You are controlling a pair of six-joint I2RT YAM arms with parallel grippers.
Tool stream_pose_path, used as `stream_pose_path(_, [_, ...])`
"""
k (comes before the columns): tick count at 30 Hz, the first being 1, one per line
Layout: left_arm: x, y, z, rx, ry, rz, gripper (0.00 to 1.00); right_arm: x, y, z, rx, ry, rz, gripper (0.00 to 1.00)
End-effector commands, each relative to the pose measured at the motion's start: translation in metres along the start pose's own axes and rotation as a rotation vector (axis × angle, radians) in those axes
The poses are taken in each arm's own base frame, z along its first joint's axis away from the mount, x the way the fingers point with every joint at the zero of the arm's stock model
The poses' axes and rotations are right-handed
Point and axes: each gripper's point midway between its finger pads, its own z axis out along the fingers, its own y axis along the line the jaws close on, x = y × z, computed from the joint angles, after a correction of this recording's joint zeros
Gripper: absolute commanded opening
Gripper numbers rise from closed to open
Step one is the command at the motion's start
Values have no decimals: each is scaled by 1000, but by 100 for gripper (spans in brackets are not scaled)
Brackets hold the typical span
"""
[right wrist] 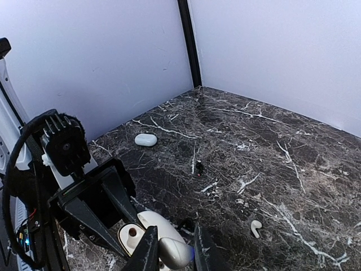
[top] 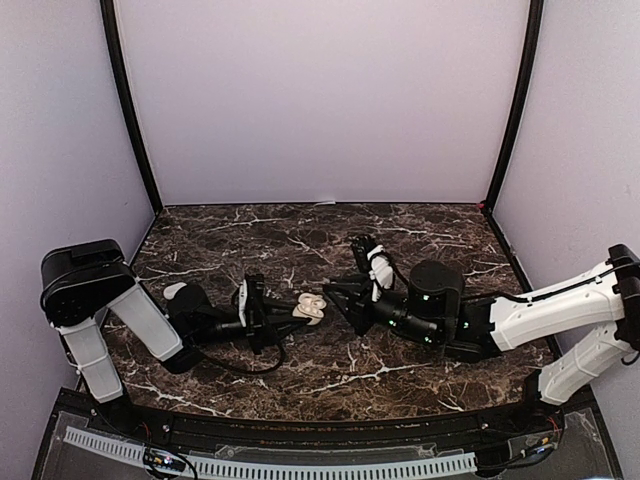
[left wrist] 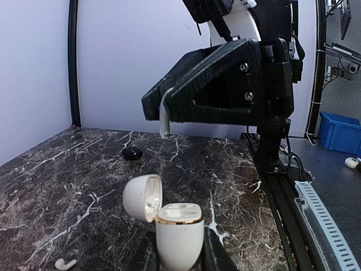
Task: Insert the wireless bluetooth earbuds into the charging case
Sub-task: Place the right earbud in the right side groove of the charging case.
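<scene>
The left gripper point(left wrist: 180, 257) is closed on the charging case point(left wrist: 179, 226), a white case with a gold rim. Its two dark fingers clamp the lower body from either side and hold it upright, well above the dark marble-patterned table point(top: 400, 235). The case's lid point(left wrist: 141, 197) is flipped open and hangs back to one side on its hinge, leaving the top of the base uncovered. The right gripper point(right wrist: 172, 254) is closed on one earbud point(left wrist: 164, 121). In the left wrist view the white stem sticks down out of the black jaws, and in the right wrist view the rounded head sits pinched between the two fingers. This earbud hangs over the open case, a little to the lid side, and does not touch it. In the overhead view the two grippers meet nose to nose near the middle of the table, with the case between them. A second earbud point(right wrist: 255, 227) lies loose on the marble, off to one side of the case and apart from both grippers. Farther back on the table are a small white oval object point(right wrist: 145, 139) and a small black object point(left wrist: 132, 153); what they are cannot be told
</scene>
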Motion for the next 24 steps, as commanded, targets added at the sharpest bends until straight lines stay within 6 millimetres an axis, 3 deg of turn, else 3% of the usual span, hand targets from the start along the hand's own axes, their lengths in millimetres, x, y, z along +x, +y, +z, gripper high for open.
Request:
stream_pose_path(1, [-37,-9,-7,14,-162,105,0,0,-6,-4,36,9,34,19])
stream_pose_path(8, [-30,-13,-8,30,-143,143,0,9,-3,1,11,94,158,19])
stream_pose_path(15, [-39,-8,-2,28,-170,115,0,6,-5,0,4,99,343,16])
stream_pose_path(24, [-52,-1,6,10,-210,94,0,10,-1,11,-24,76,387,13])
